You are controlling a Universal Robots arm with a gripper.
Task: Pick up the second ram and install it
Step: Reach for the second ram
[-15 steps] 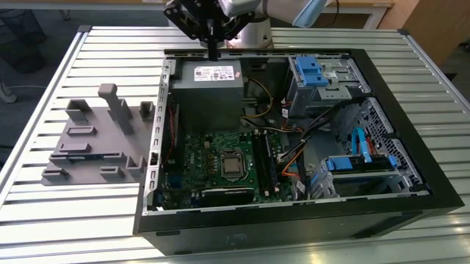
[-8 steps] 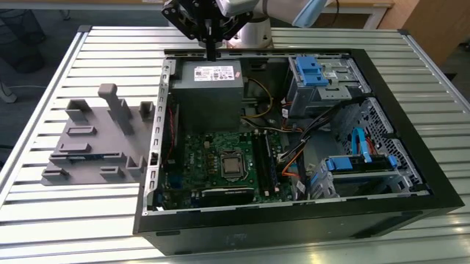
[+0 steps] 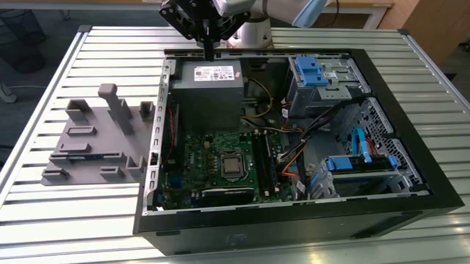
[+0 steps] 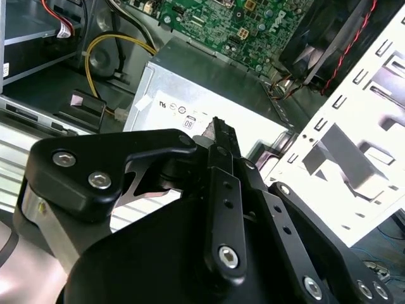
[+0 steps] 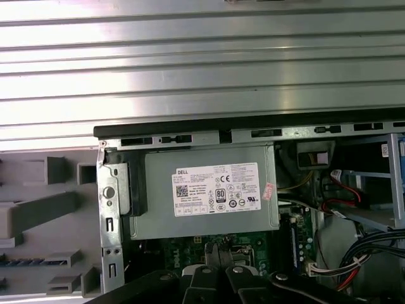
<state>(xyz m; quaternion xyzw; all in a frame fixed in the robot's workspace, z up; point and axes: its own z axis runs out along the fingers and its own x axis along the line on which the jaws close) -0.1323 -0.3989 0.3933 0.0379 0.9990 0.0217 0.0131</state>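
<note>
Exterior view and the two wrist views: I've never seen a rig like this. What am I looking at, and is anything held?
The exterior view shows a robot arm whose black tool hangs shut and empty near the power supply of an open computer case, which stands on a slatted metal table. Both wrist views come from cameras riding on the arm, looking past the tool. The grey holder tray beside the case carries a dark strip, likely the second ram.
</note>
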